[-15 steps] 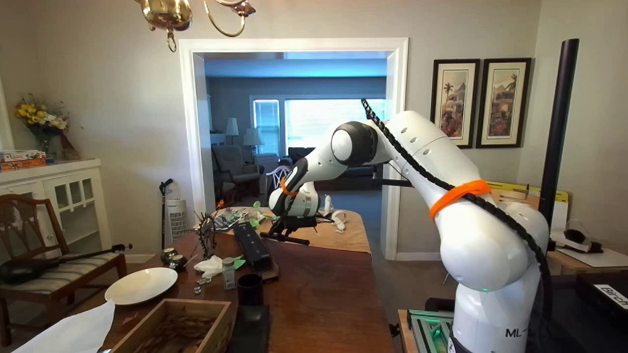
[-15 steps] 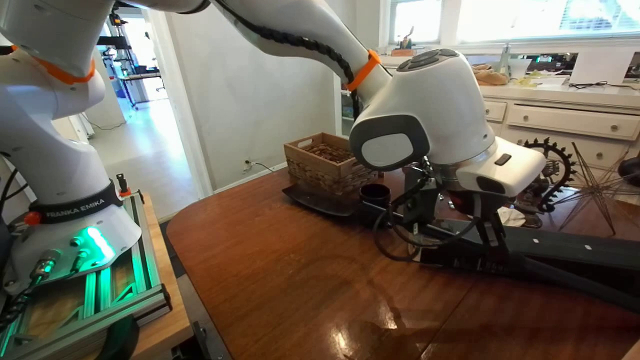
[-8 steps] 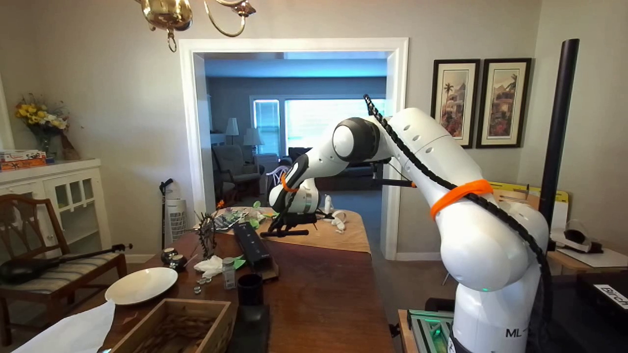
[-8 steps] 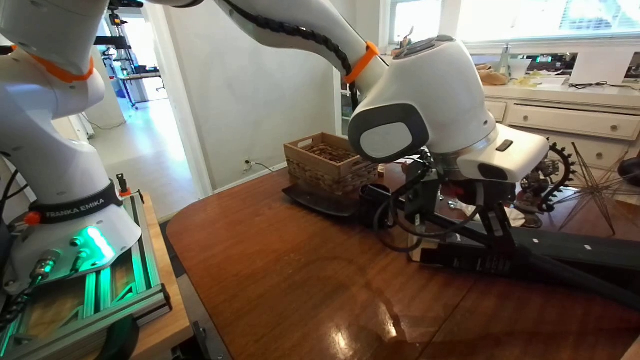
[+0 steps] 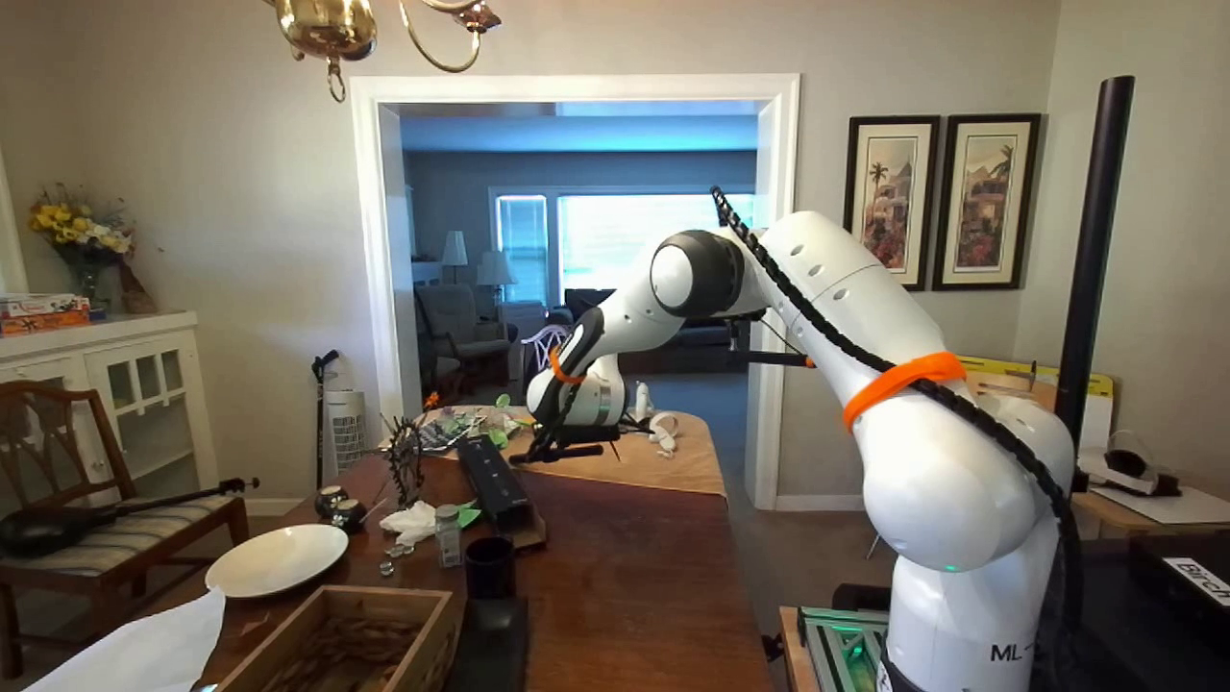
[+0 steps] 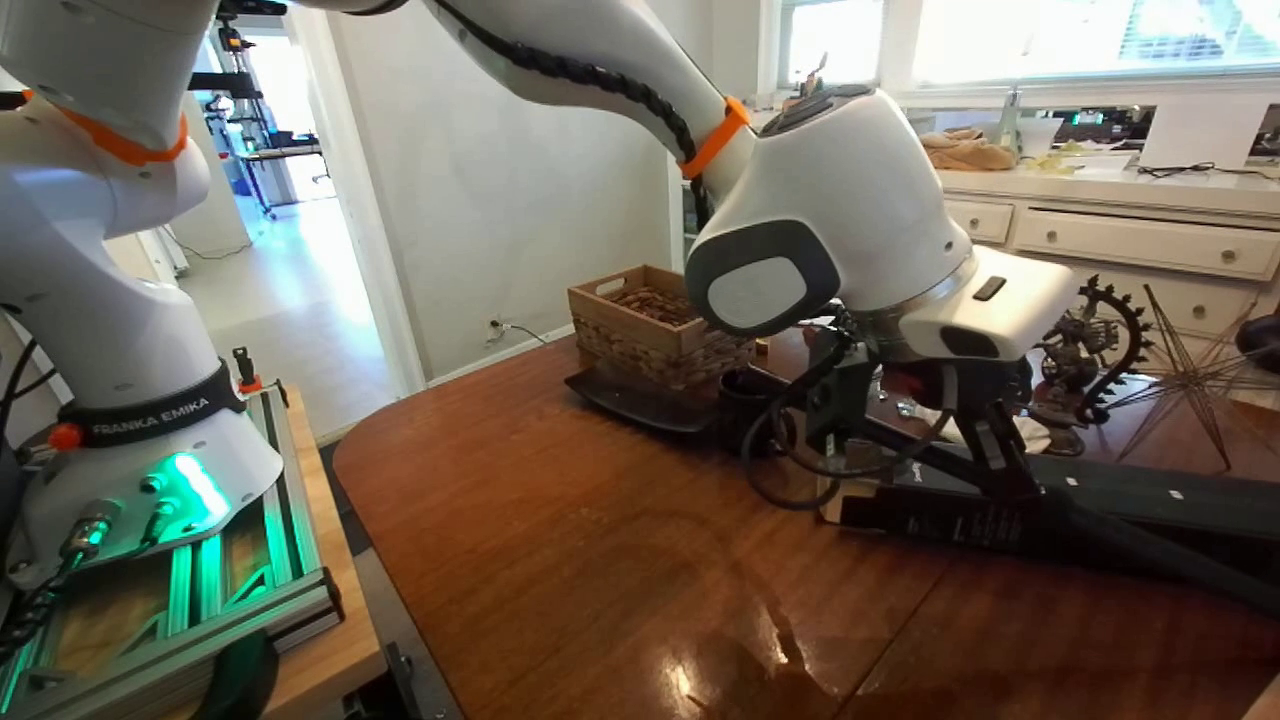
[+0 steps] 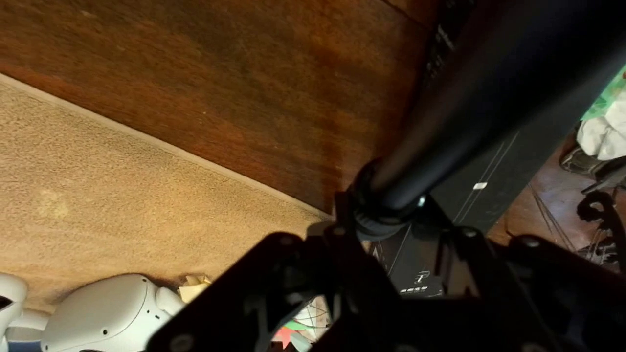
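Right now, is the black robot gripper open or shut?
Shut on the black cylindrical rod; the wrist view shows the gripper clamping it from both sides.

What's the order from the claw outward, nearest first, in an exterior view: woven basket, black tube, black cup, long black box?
In an exterior view:
1. The black tube: held in the claw.
2. The long black box: just behind the tube.
3. The black cup: off to picture left.
4. The woven basket: farther left, beyond the cup.
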Available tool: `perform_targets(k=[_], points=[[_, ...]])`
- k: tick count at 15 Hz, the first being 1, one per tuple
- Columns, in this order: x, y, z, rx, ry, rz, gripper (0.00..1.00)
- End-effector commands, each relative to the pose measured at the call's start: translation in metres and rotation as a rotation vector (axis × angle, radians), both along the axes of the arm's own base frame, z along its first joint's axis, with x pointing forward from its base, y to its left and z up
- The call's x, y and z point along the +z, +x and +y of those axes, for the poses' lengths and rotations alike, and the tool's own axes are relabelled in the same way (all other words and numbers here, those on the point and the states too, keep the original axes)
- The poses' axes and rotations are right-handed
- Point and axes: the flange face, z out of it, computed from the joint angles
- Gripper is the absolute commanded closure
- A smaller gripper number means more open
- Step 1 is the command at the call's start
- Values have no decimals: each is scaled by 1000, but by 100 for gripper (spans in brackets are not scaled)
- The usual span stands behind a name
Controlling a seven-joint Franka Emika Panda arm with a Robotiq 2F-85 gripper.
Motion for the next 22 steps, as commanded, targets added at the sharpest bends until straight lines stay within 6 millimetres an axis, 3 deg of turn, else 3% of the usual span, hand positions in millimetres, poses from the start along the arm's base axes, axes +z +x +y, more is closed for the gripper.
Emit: perform_targets(k=[1,8,22], points=[[-2,-11,8,-23,-43,-37,90],[-4,-18,16,-33,-120,-101,90],[-13,6,36,67,-206,-131,90]])
